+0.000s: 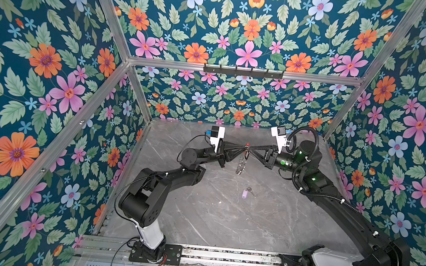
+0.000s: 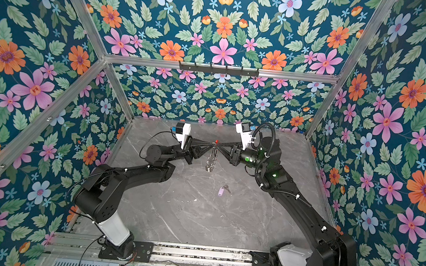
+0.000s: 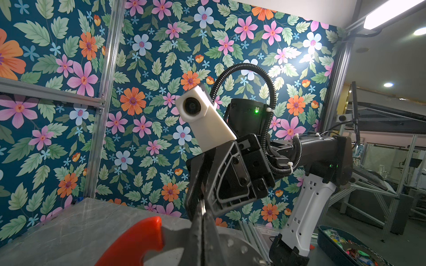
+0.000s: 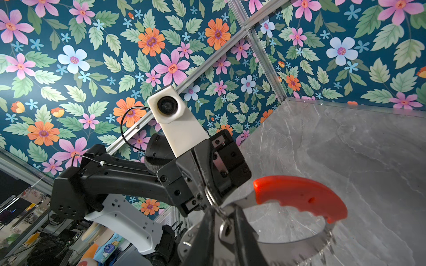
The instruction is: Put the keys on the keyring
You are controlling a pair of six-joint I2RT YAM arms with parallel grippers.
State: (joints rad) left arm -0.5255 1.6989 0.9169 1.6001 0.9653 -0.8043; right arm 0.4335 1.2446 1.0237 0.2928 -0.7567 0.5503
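No readable text, brand, number or sign in any view. Lilac oblong plastic key tag (image 1: 245,194) on the grey marble-pattern tabletop (image 1: 211,218) is too small in both top views for any lettering to show. Small white mark on the black cylindrical motor housing (image 3: 244,112) is illegible. Blue printed packet with a cartoon face (image 4: 108,249), right wrist view: print blurred, unreadable.
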